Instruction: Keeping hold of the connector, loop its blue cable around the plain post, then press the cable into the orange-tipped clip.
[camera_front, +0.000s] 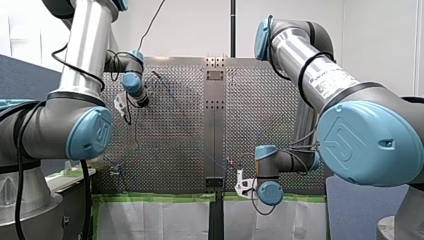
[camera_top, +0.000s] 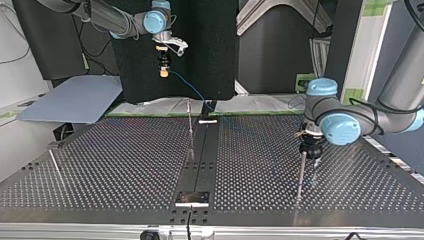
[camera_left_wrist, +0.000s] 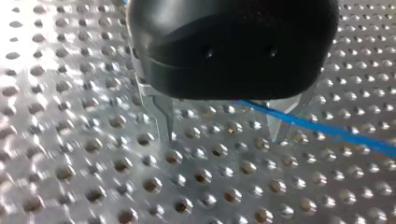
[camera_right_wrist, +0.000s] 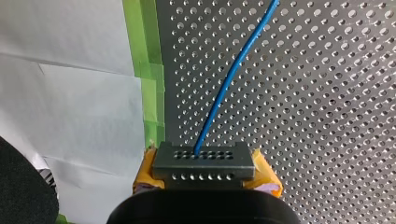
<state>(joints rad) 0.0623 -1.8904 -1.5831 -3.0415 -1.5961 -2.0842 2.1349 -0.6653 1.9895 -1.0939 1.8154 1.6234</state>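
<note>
Perforated desk all round. Our right end effector clamps the connector, blue cable leading straight ahead. Our left end effector hangs released.

tabletop: perforated metal, level | middle: dark strip running from far edge to near edge, a small plate at its near end | standing: thin post just beside the strip; second post in the top view's right half | top view's left edge: pale rod, lying or leaning unclear | one edge: green tape, white paper beyond it
</note>
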